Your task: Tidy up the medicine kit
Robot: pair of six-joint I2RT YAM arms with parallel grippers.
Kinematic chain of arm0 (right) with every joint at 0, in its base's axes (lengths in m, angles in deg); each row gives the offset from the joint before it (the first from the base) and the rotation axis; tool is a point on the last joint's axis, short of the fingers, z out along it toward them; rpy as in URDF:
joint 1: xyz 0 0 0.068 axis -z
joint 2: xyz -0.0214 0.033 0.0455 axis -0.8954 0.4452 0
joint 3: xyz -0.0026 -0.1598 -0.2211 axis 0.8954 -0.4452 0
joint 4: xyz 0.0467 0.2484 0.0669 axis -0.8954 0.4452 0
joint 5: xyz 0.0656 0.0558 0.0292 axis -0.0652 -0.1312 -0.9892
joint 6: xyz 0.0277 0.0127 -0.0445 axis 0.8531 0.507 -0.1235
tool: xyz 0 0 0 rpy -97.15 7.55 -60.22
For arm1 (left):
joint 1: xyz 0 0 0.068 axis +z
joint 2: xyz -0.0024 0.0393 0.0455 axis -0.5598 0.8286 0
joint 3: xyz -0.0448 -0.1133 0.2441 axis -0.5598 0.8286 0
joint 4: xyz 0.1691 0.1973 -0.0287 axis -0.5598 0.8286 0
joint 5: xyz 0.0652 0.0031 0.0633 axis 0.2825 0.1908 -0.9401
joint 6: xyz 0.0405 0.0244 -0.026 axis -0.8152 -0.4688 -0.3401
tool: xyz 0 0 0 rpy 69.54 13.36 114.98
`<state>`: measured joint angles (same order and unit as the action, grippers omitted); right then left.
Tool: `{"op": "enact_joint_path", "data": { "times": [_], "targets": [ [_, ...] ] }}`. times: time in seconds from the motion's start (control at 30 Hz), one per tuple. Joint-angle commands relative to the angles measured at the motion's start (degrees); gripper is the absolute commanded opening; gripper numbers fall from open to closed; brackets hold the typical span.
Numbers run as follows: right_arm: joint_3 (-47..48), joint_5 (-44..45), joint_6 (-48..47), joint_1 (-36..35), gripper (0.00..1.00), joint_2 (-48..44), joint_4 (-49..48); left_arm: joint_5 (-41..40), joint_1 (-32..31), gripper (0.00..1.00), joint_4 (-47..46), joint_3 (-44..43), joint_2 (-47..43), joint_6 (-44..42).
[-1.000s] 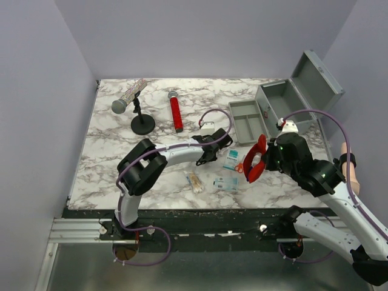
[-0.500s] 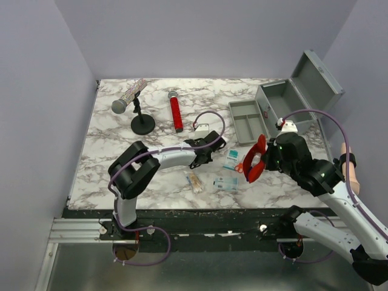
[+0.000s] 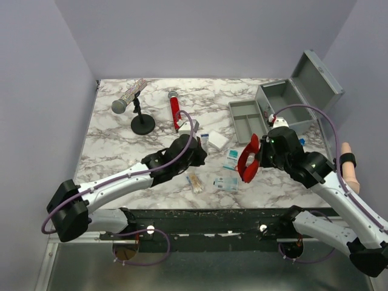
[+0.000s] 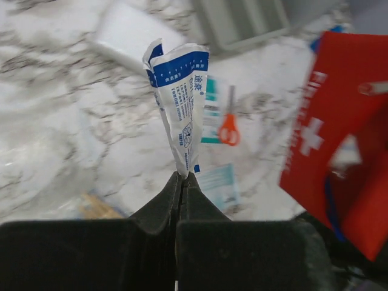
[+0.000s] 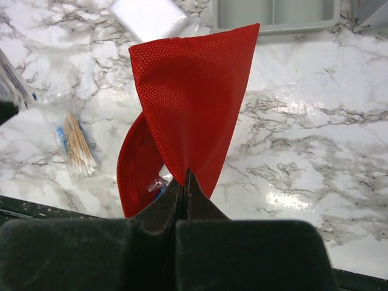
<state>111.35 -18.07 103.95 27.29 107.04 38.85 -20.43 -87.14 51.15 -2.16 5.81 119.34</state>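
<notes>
Item count, on or over the marble surface point(image 3: 115, 154):
- medicine kit point(image 3: 284, 100), grey metal, lid up: 1
- divided tray point(image 3: 247, 121), grey: 1
- red pouch point(image 5: 194, 91), white cross: 1
- blue-and-white sachet point(image 4: 180, 91): 1
- flat white pack point(image 3: 217, 140): 1
- printed flat packets: 2, a teal packet point(image 3: 231, 159) and a pale blue packet point(image 3: 225, 183)
- scissors point(image 4: 228, 127), orange handles: 1
- bag of cotton swabs point(image 5: 76, 142): 1
- red cylinder point(image 3: 176, 114), grey cap: 1
- microphone point(image 3: 124, 102) and black stand point(image 3: 142, 124): 1 each
</notes>
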Motion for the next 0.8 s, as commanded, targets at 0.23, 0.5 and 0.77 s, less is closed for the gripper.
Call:
{"op": "enact_joint_path", "data": {
  "times": [0.23, 0.5, 0.77],
  "targets": [
    [7.80, -3.50, 1.23, 0.32, 0.01, 5.37, -1.16, 25.23, -5.52, 0.00, -23.13, 0.52, -3.38, -7.18],
    [10.43, -5.68, 3.07, 0.32, 0.01, 6.96, -0.28, 24.10, -7.19, 0.00, -23.67, -0.62, -2.51, -11.92],
    [11.40, -8.41, 4.04, 0.32, 0.01, 6.25, -0.19, 19.18, -8.95, 0.00, -17.43, -6.42, 4.87, -15.70]
  ]
}}
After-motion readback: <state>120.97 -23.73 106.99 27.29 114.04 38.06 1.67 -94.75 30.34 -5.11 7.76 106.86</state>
